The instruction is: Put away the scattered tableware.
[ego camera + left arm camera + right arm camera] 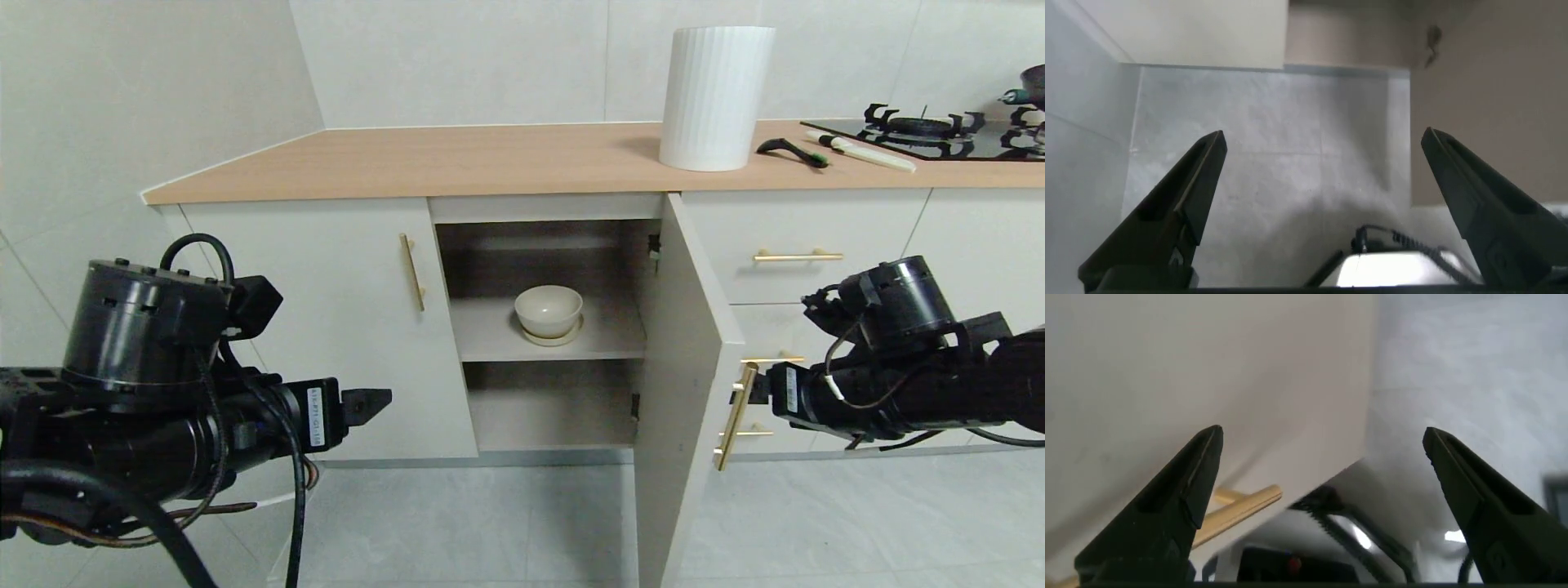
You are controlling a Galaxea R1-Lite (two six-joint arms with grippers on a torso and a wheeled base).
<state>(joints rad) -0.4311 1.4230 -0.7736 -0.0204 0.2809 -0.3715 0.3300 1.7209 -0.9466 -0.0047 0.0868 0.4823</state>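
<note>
- Pale floor tiles [1290,163] lie under my left gripper [1323,139], its fingers spread wide.
- My right gripper [1321,433] gapes too, beside the door's [1208,359] brass bar handle [1237,506], which one finger partly hides.
- Smooth round bowl [549,309] sits on the cabinet shelf [490,335].

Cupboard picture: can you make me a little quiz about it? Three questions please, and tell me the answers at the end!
1. True or false: the cupboard door is shut.
2. Where is the bowl? A: on the counter. B: inside the cupboard, on the upper shelf. C: on the floor.
3. Fill in the missing word: the left gripper and the right gripper each hold nothing, and their fingers are ____.

Key: 1 false, the door is swung open. 2 B. 3 open.
</note>
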